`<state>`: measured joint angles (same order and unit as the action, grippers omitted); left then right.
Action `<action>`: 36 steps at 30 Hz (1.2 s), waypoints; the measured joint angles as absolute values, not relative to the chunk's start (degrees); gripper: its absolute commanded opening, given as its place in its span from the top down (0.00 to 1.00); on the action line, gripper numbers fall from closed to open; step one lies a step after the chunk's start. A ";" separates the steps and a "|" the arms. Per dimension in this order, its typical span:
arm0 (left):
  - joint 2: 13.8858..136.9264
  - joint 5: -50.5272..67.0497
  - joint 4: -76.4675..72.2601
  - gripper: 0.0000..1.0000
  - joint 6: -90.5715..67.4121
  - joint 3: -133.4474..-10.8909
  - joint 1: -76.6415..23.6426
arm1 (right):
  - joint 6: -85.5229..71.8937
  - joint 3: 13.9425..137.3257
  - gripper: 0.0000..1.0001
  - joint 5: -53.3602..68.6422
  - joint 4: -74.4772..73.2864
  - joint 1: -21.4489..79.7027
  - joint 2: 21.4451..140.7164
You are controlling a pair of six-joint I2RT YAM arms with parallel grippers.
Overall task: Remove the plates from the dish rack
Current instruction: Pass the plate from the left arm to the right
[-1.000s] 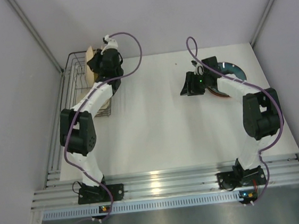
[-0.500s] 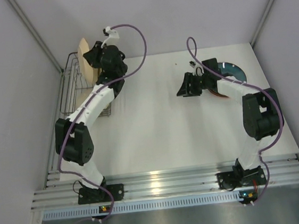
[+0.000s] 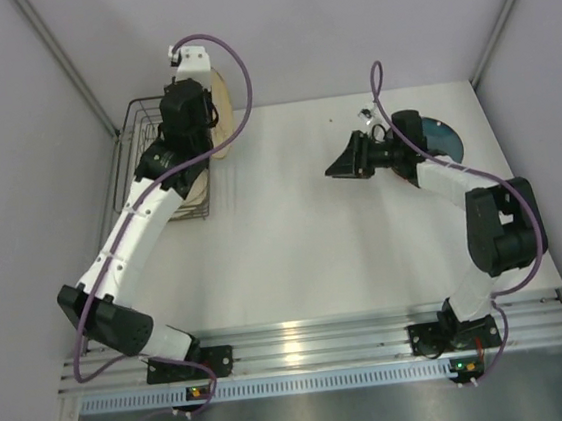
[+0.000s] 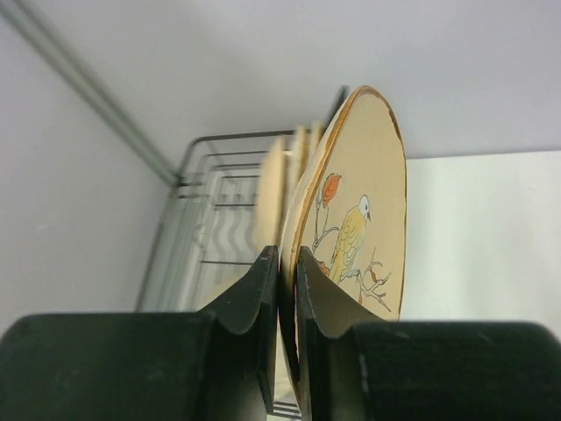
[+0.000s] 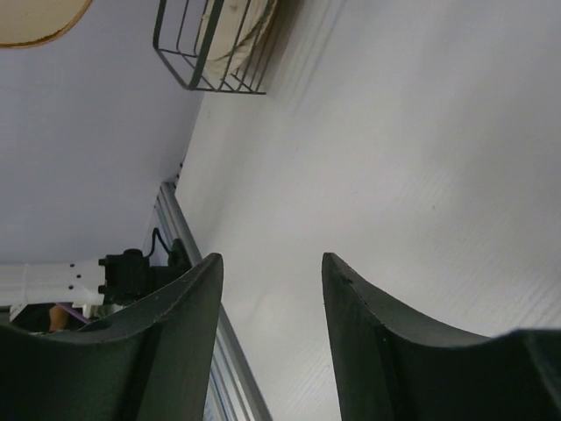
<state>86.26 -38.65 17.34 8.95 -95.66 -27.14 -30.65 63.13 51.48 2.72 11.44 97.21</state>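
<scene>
Dish rack point(image 3: 125, 157) at far left, tan plates point(image 4: 270, 189) stood upright inside; cream bird-patterned plate point(image 4: 355, 219) clamped on edge in left gripper point(image 4: 287, 259) jaws, held upright by rack's right side; right gripper point(image 5: 272, 267) jaws spread, nothing held; teal plate point(image 3: 444, 136) laid flat on tabletop point(image 3: 293, 229) just behind.

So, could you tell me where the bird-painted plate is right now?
The bird-painted plate is a little left of centre in the top view, upright on edge in the left gripper, at the right edge of the dish rack.

A white table point(image 3: 296, 259) is enclosed by pale lilac walls point(image 3: 342, 23) and edged at the near side by aluminium rails point(image 3: 315, 346).
</scene>
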 measured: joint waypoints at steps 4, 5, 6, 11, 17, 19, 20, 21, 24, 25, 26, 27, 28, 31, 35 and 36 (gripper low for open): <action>82.50 -26.20 20.60 1.00 0.43 -93.01 -27.05 | -35.38 59.46 0.50 54.96 9.28 10.31 95.44; 81.95 -23.35 21.06 1.00 -1.45 -92.07 -27.07 | -36.25 58.83 0.50 55.48 10.61 10.00 95.15; 81.73 -21.23 21.21 1.00 -2.70 -91.29 -27.16 | -36.84 58.43 0.50 55.83 11.51 9.78 94.91; 81.60 -9.76 21.39 1.00 -9.19 -85.67 -27.03 | -40.07 56.73 0.48 57.43 16.51 8.95 94.43; 81.58 4.12 17.63 1.00 -16.88 -76.12 -24.86 | -45.34 53.60 0.41 60.58 24.60 8.54 94.26; 81.60 7.46 16.34 1.00 -19.16 -73.80 -23.55 | -46.26 53.52 0.40 61.30 25.45 8.45 94.26; 81.60 8.60 15.97 1.00 -19.94 -73.17 -22.98 | -46.46 53.52 0.40 61.58 25.85 8.45 94.26; 81.60 9.65 15.38 1.00 -20.64 -72.60 -22.50 | -46.33 53.52 0.40 61.71 25.96 8.45 94.26; 81.60 11.55 12.62 1.00 -22.35 -71.70 -21.56 | -44.34 53.69 0.38 61.69 23.68 8.47 94.39; 81.60 12.12 11.62 1.00 -22.85 -71.55 -21.43 | -43.38 53.74 0.38 61.65 22.46 8.54 94.50; 81.60 12.84 10.44 1.00 -23.44 -71.42 -21.34 | -42.35 53.82 0.37 61.63 21.19 8.67 94.67; 81.60 13.61 9.34 1.00 -24.05 -71.26 -21.30 | -41.54 54.06 0.37 61.65 19.97 8.91 94.94; 81.62 14.39 8.29 1.00 -24.60 -71.11 -21.30 | -40.66 54.48 0.37 61.63 18.83 9.13 95.44; 81.67 16.49 5.87 1.00 -25.96 -70.59 -21.30 | -39.20 55.20 0.36 61.67 16.91 9.65 96.44; 82.00 18.09 4.25 1.00 -27.03 -69.71 -21.30 | -38.54 55.22 0.37 62.33 16.58 10.24 96.62; 82.06 18.31 3.90 1.00 -27.20 -69.41 -21.30 | -38.54 55.22 0.37 62.50 16.69 10.37 96.62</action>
<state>82.06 18.31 3.90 -27.20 -69.41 -21.30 -38.54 55.22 62.50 16.69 10.37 96.62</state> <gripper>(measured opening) 0.149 0.636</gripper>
